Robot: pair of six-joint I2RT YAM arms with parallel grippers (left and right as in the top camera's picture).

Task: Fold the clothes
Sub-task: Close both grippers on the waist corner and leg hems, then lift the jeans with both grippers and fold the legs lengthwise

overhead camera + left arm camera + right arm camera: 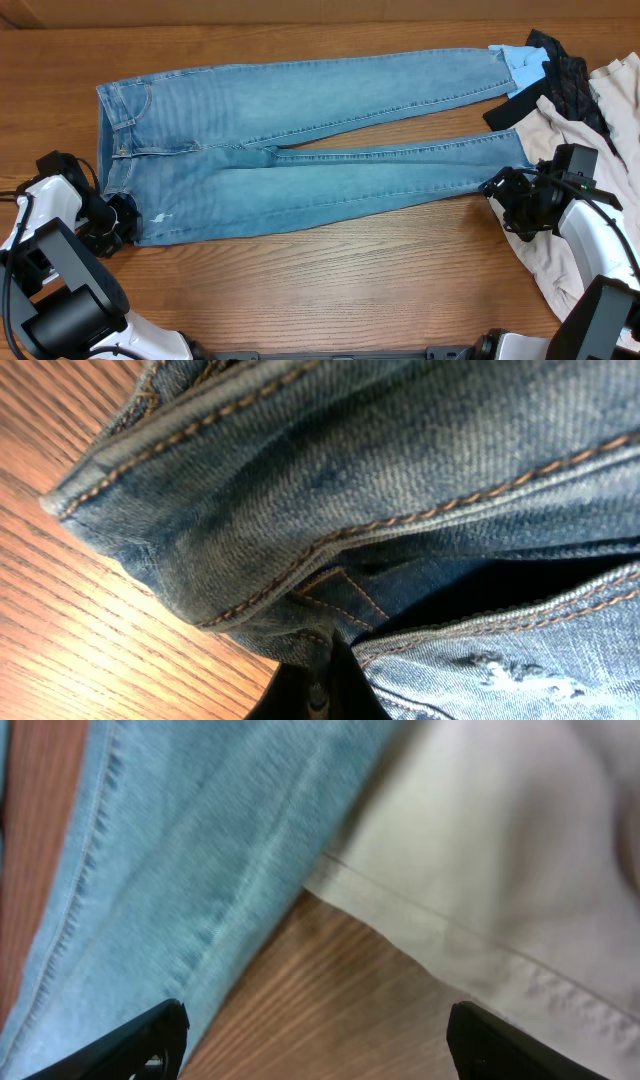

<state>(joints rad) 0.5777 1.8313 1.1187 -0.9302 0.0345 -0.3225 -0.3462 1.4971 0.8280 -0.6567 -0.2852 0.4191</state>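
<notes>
Since the jeans (300, 150) are plain denim, expect them to be soft but fairly heavy for cloth: they drape and drag on the wood, won't slip much, nothing fragile, and double seams plus the waistband are the stiffest parts. They lie flat on the bench (330, 300), waist at 9 o'clock, both legs running out to 3 o'clock, slightly splayed, hems ending next to the pile of other clothes. Best holds, in my view: waistband corners and the hem ends, pinched on a seam so the layers don't peel apart; mid-leg grabs would just bunch the fabric. The left pincer (122, 222) sits at the 8 o'clock corner of the garment, at the near end of the waistband, and is closed on it: the left wrist view shows a stitched denim fold running straight into the fingertips, fabric bunched there. The right pincer (512, 198) is at about 4 o'clock, by the hem of the near leg, jaws wide apart and holding nothing; its wrist view shows bare wood between the fingers, denim edge on one side and the beige garment (545, 255) on the other. Risk I see: that beige cloth touches or overlaps the hem area, so a careless close could catch both.
</notes>
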